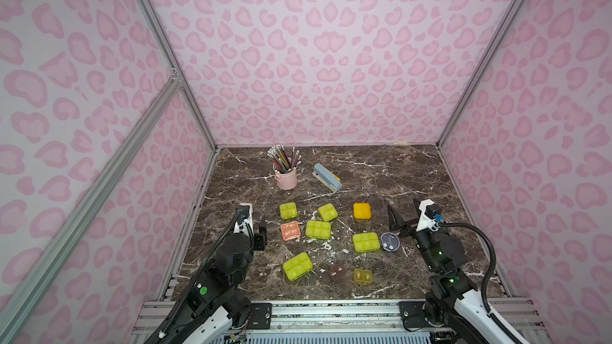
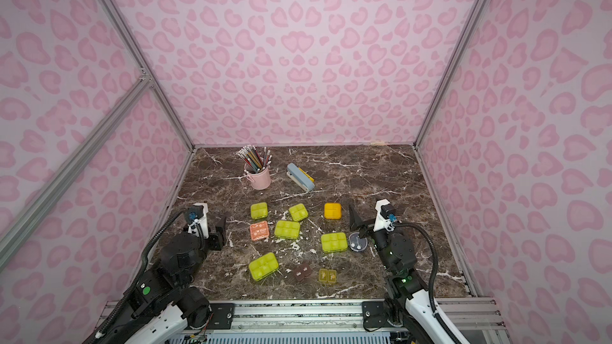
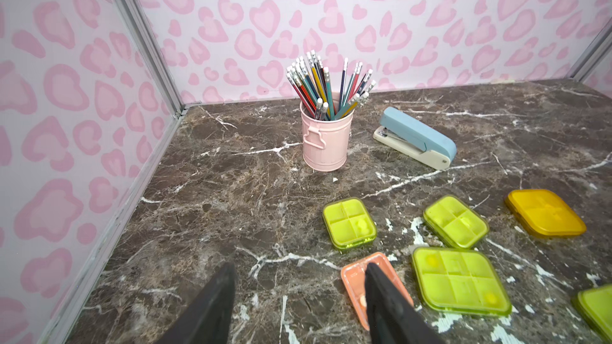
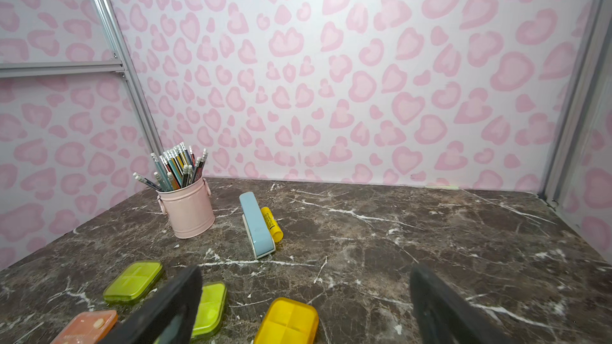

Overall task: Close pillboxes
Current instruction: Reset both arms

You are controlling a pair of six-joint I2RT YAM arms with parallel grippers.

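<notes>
Logged pillboxes point(image 1: 318, 229) scattered over the near half of the marble counter point(image 1: 381, 177), from the large lime cases point(image 1: 366, 242) through the amber case point(image 1: 362, 210), salmon case point(image 1: 290, 231) and round grey case point(image 1: 390, 242) down to the tiny brown case point(image 1: 337, 272) and yellow case point(image 1: 363, 276), lids apparently lying flat. Judged light, stiff, slick plastic, likely to skate on polished stone: press straight down near the lid's free edge, no side pinch. Found left gripper point(image 3: 299, 269) parted and empty, one finger over the salmon case, not touching it; right gripper point(image 1: 404, 221) spread wide, empty, just beside the round grey case.
</notes>
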